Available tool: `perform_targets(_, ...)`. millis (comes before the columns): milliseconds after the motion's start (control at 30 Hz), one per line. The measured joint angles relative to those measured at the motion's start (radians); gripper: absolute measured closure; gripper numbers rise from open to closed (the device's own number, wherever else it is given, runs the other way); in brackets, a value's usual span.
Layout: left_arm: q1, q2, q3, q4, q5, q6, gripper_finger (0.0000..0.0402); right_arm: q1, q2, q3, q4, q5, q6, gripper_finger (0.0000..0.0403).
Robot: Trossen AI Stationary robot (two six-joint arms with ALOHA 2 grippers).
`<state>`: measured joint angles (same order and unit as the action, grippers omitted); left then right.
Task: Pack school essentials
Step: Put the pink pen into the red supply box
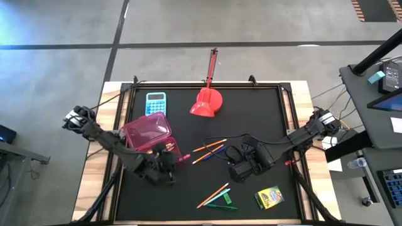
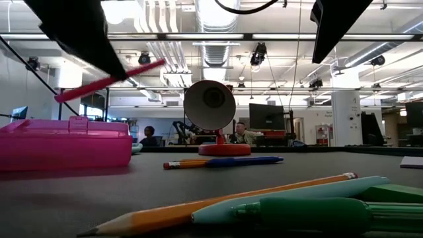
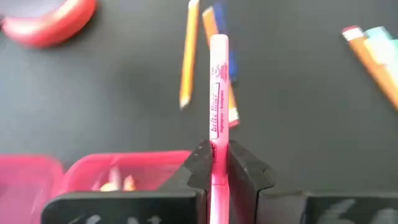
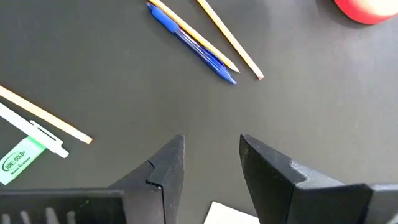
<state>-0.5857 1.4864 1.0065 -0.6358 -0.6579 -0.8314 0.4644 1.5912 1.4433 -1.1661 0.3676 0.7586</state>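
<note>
Your left gripper [image 3: 219, 171] has its fingers pinching a pink highlighter [image 3: 217, 93] around its middle, barrel sticking out forward, held in the air just beside the open pink pencil case [image 1: 147, 132] at the counter's left. It's light, stiff, smooth plastic, so it could pivot or slip in that pinch; I'd tip it over the case rim before letting go. Your right gripper [image 4: 211, 165] hovers mid-counter, fingers spread and holding nothing, a white square [image 4: 227, 214] right under it. Loose on the black counter [image 1: 264, 113]: an orange pencil [image 4: 227, 37] lying beside a blue pen [image 4: 189, 40] at centre, more pencils and a green pen [image 1: 220, 199] near the front edge, a crayon box [image 1: 269, 197] front right. Pencils are thin and roll, take them mid-shaft; the box is rigid, take it across its narrow sides. The red lamp [image 1: 208, 100] and calculator [image 1: 156, 103] sit at the back
</note>
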Motion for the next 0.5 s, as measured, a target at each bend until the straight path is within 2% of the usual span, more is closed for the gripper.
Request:
perform_targets(267,0.107,-0.002,-0.001,-0.301,0.155,-0.036,0.0391,-0.009,0.000,0.000,0.003,0.000,0.000,0.0259)
perform_targets(500,0.120,-0.002,-0.080,-0.337,0.340,-0.025,0.0387,-0.022,0.000,0.000,0.012,0.046,0.007,0.0259)
